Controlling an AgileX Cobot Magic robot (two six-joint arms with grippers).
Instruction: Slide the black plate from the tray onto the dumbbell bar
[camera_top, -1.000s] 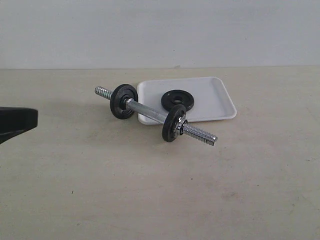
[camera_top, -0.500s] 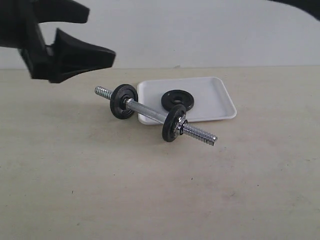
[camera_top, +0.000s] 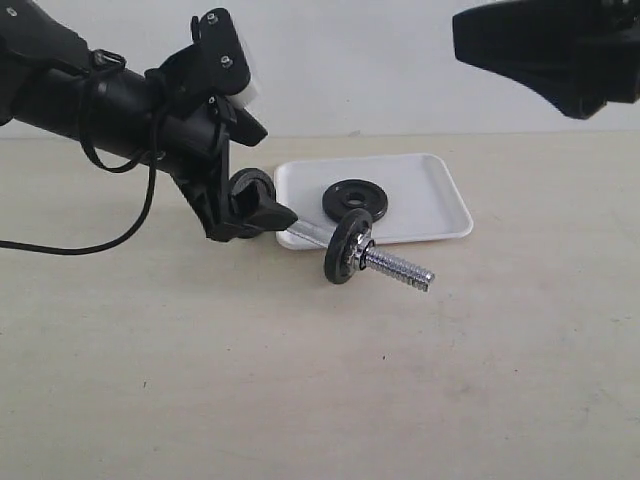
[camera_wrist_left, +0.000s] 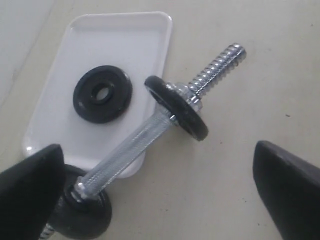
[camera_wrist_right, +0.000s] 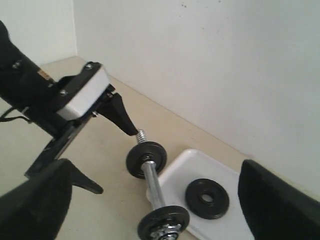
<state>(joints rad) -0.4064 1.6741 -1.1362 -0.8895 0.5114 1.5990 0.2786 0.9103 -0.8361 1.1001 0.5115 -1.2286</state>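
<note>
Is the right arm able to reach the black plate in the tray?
Probably yes. The black plate lies flat and uncovered in the tray, and the right gripper hangs open higher up, nothing between them.

plain white wall (camera_top: 340, 60) behind, matte, a few faint specks, beige tabletop (camera_top: 300, 400) with light scuffs and small dark marks, straight seam (camera_top: 520, 134) where wall meets surface, 1 vertical wall corner (camera_wrist_right: 75, 30) in right wrist view, soft even light, weak shadows
</note>
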